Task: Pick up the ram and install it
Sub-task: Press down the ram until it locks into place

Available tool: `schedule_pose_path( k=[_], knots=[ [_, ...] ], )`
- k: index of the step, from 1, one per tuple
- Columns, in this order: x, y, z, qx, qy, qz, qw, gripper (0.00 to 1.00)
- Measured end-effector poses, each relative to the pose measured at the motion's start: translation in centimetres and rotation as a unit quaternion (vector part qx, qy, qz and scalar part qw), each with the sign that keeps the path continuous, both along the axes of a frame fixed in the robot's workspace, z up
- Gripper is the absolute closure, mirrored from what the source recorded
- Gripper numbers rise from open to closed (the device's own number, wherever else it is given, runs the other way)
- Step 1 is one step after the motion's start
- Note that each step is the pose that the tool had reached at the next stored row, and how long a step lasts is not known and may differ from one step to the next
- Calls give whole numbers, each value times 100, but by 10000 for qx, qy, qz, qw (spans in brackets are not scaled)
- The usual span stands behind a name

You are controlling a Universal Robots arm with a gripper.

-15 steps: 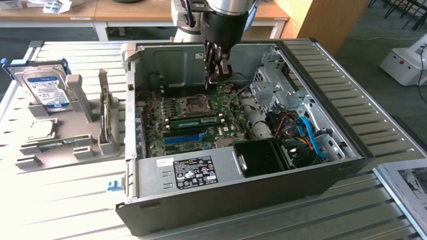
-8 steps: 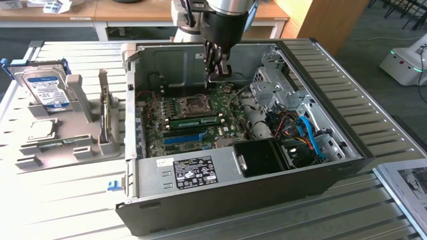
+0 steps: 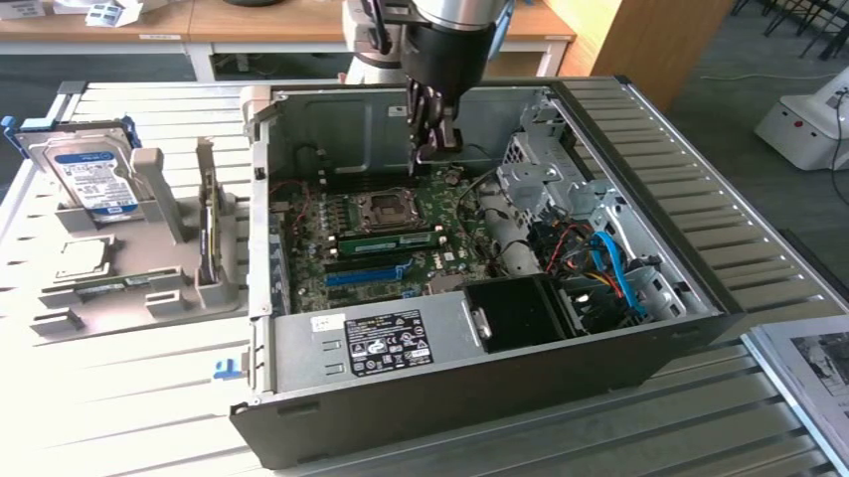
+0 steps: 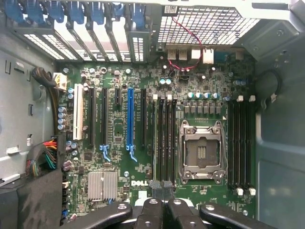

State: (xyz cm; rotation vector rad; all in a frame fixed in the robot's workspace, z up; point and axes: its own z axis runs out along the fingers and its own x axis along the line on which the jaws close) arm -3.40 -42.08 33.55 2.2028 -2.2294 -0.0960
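- The ram (image 3: pixel 388 239) stands on edge in a slot on the motherboard (image 3: pixel 302 273), inside the open case (image 3: pixel 531 388).
- Its long axis runs across the board from the exterior view's left to the exterior view's right. It lies parallel to the blue slot (image 3: pixel 361 273).
- Its broad green face, with dark chips and a pale label, is turned toward the exterior camera. Its top edge points up, out of the case.
- It sits between the CPU socket (image 3: pixel 385 207) and the blue slot, just beside the socket.
- The gripper (image 3: pixel 431 155) reaches straight down into the case. Its 2 fingers are pressed together and pinch nothing.
- In the exterior view the gripper's tips show on the far side of the socket from the ram, in line with the ram's right-hand end. The tips and the ram are apart in that picture.
- In the wrist view the fingertips (image 4: pixel 153 187) sit over 1 end of the bank of long black slots (image 4: pixel 164 138) beside the socket. The slots run straight away from the tips.
- I cannot tell whether the tips touch anything on the board.
- Outside the case, on the exterior view's left, a hard drive (image 3: pixel 90 174) stands upright in a grey stand (image 3: pixel 146 288) on the slatted table (image 3: pixel 133 417).
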Motion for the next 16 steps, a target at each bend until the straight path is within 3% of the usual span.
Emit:
schedule_pose_path(
  k=[16],
  knots=[
    [138,0,0,0,0,0,10000,90]
  ],
)
